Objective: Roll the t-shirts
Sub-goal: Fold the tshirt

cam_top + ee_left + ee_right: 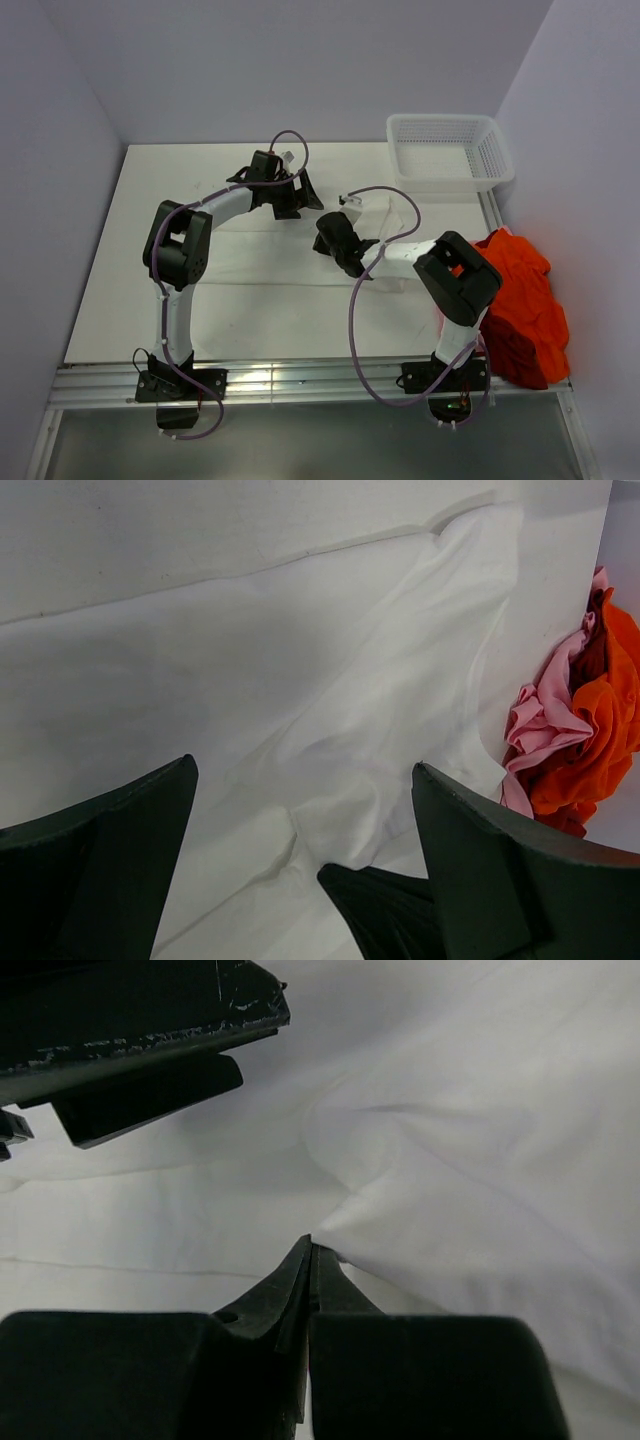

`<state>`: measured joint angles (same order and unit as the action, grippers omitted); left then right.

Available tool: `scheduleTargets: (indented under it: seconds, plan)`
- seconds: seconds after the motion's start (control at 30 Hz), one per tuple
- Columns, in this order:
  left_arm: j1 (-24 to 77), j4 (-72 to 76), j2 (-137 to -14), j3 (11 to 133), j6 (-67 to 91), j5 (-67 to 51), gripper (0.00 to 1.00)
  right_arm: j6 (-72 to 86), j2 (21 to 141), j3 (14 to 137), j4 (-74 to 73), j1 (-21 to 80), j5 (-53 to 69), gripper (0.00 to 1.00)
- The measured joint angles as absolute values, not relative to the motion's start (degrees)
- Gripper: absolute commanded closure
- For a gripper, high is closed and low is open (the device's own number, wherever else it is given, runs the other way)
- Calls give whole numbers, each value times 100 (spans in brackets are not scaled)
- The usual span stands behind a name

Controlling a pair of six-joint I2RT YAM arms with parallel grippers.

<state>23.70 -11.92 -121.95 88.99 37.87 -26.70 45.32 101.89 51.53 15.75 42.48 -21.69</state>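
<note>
You are at the start of the roll: the first pinch on the white t-shirt (pixel 480 1160) is made, and no turn of cloth has been made. The shirt lies spread flat on the table (pixel 110 300), filling the middle of the top view. The orange-red t-shirts (pixel 525 300) sit heaped at the right edge, well apart from it, and the basket (pixel 495 160) stands at the upper right.

Your right fingers (pixel 305 1270) are closed tight, and a raised ridge of white cloth runs up into their tips, so they appear to grip a fold of that shirt. Your left fingers (pixel 480 870) are spread wide with nothing between them, hanging above the shirt just beside the right ones.

In the top view the left arm rises from the lower left, bends at the left middle and reaches right toward the upper centre. The right arm bends at the right and reaches left into the centre.

Next, I judge, you need the left fingers down and closed on the same edge, so that the 2 arms can turn it over evenly. With only 1 pinch the soft cloth would likely bunch.
</note>
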Motion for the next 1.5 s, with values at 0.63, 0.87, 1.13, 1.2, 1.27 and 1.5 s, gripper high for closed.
scheduleTargets:
  seconds: [0.63, 0.87, 1.13, 1.2, 1.27, 1.5]
  plan:
    - [2370, -1194, -12167, 8899, 3712, -2670, 5, 5819, 9933, 4355, 2043, 3743, -491, 57]
    - [2370, -1194, -12018, 8899, 3715, -2668, 6, 5529, 8567, 3798, 1890, 3422, -692, 79]
    - [2370, -1192, -11896, 8899, 3726, -2670, 5, 5282, 8836, 3876, 2060, 2934, -395, 89]
    - [2370, -1192, -11896, 8895, 3730, -2670, 5, 5277, 9144, 3997, 2154, 2936, -207, 91]
    - [2368, -1188, -11896, 8895, 3732, -2670, 5, 5271, 9450, 4104, 2324, 2936, -8, 91]
    - [2246, -1162, -11896, 8777, 3865, -2718, 5, 5345, 10304, 4362, 2930, 2936, 440, 94]
